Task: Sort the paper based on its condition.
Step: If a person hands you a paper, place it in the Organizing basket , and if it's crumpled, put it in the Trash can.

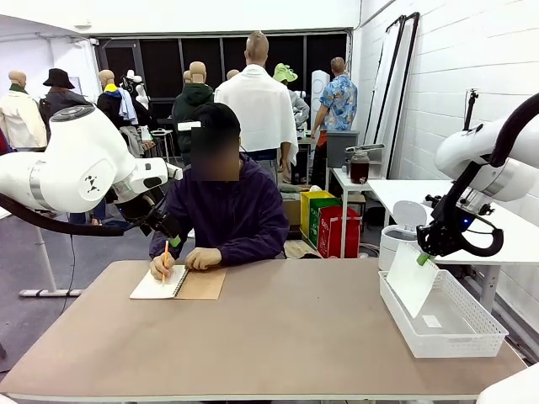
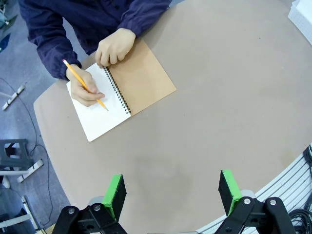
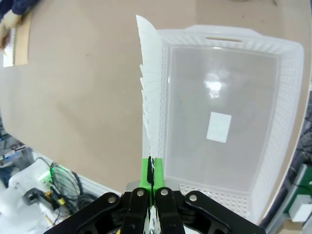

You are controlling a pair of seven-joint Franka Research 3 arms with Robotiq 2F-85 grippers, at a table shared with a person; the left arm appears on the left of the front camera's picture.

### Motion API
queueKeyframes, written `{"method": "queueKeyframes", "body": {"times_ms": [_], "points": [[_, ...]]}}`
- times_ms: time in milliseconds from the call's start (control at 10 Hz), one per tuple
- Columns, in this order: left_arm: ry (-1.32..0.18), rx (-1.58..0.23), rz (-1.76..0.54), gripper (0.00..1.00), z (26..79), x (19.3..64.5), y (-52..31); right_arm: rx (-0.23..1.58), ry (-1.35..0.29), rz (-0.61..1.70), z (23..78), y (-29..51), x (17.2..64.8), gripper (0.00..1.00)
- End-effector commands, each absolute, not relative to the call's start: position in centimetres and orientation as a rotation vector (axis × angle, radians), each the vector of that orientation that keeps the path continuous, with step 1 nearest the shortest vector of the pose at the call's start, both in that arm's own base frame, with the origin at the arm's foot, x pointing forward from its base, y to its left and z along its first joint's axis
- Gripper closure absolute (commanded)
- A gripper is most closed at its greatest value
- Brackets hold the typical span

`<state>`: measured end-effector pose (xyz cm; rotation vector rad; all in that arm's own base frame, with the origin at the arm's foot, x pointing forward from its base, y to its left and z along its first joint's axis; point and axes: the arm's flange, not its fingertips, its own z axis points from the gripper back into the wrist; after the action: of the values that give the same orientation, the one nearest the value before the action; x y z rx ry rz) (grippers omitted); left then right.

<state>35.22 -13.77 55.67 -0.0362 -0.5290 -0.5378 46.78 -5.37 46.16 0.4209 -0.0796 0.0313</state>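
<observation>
One paper sheet (image 1: 411,279) hangs clenched in the right end effector (image 1: 425,255) at the rim of the white basket (image 1: 438,335), seemingly ready for dropping in. Left end effector (image 2: 170,187) hovers released over the desk (image 2: 219,97).

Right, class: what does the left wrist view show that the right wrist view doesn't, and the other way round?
Left wrist view: the robot's left hand, open above the table, and a person's hand writing with a yellow pencil in the spiral notebook.

Right wrist view: the robot's right hand, shut on a sheet of paper seen edge-on with a jagged edge, at the rim of a white basket that holds a small white label.

Shared: the tan table and that notebook, which sits at the right wrist view's top-left corner.
</observation>
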Motion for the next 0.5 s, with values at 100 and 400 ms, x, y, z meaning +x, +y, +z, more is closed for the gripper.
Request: {"method": "queueKeyframes", "body": {"times_ms": [100,400], "points": [[-0.531,-0.048,-0.536,0.00,55.8,35.2,-13.7,0.417,-0.050,0.054,44.3,-5.8,47.5,1.00],[-0.531,-0.048,-0.536,0.00,55.8,35.2,-13.7,0.427,-0.007,0.030,41.2,-5.4,47.1,1.00]]}}
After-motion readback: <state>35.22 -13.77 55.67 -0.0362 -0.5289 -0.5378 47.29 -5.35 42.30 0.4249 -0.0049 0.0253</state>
